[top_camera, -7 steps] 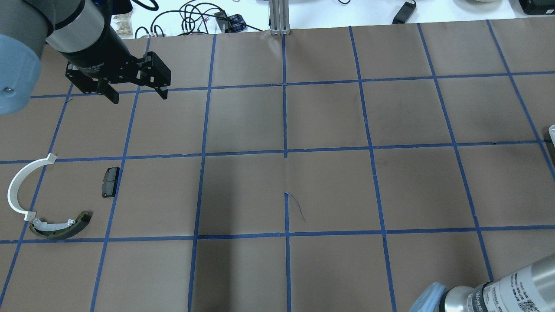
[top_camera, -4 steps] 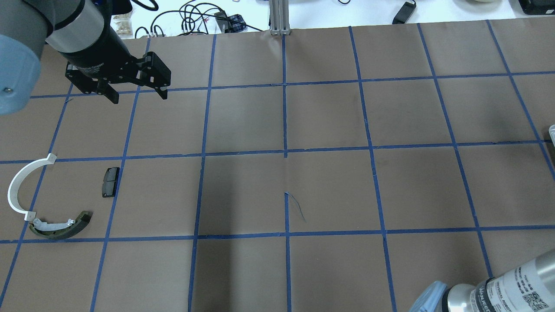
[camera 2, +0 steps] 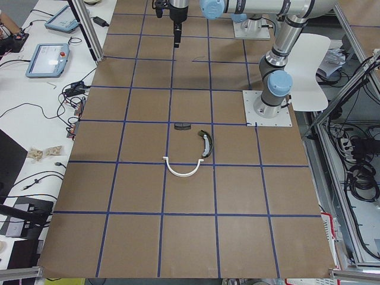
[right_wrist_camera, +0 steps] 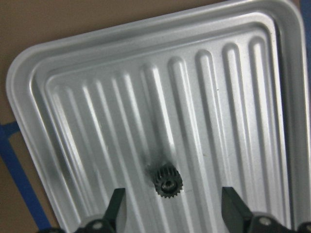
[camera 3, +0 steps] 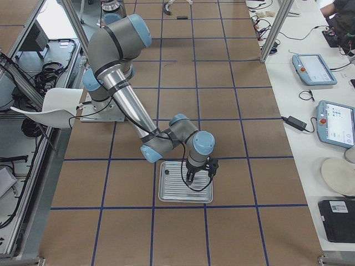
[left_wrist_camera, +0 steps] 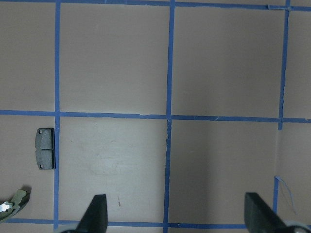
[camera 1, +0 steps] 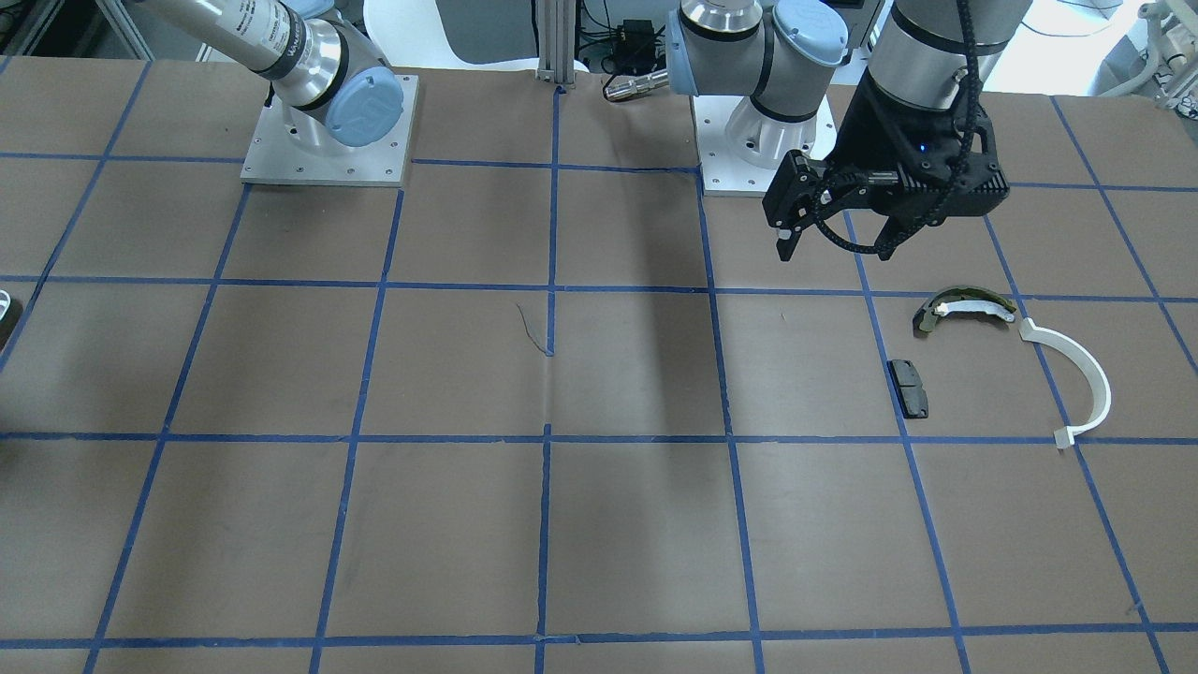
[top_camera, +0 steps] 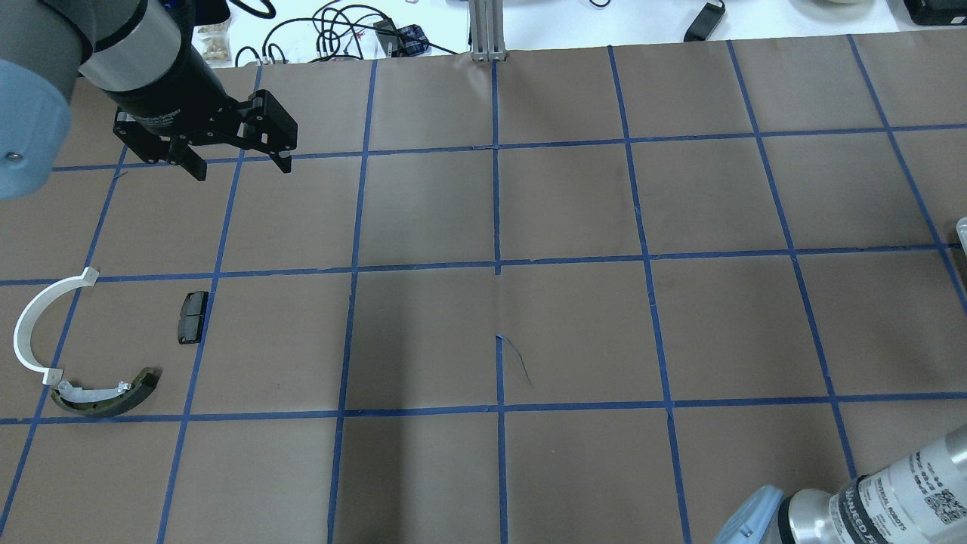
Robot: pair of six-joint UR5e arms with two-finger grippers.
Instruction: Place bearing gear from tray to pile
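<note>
The bearing gear (right_wrist_camera: pixel 168 183), a tiny black toothed ring, lies in the ribbed metal tray (right_wrist_camera: pixel 87 82). My right gripper (right_wrist_camera: pixel 175 211) is open just above the tray, one finger on each side of the gear. The exterior right view shows the tray (camera 3: pixel 173 194) under this gripper (camera 3: pixel 198 174). The pile lies at the table's left: an olive-and-white shoe (top_camera: pixel 106 397), a black pad (top_camera: pixel 192 317) and a white half-ring (top_camera: pixel 30 332). My left gripper (top_camera: pixel 242 170) is open and empty, raised beyond the pile. Its wrist view shows the pad (left_wrist_camera: pixel 45 148).
The brown table carries a blue tape grid. An aluminium post (top_camera: pixel 487 30) stands at the far edge with cables behind it. The arm base plates (camera 1: pixel 328 131) sit on the robot's side. Tablets (camera 3: pixel 333 122) lie on a side bench.
My right arm's wrist segment at the lower right of the overhead view has shifted slightly right and up. The left arm and the pile have not moved.
</note>
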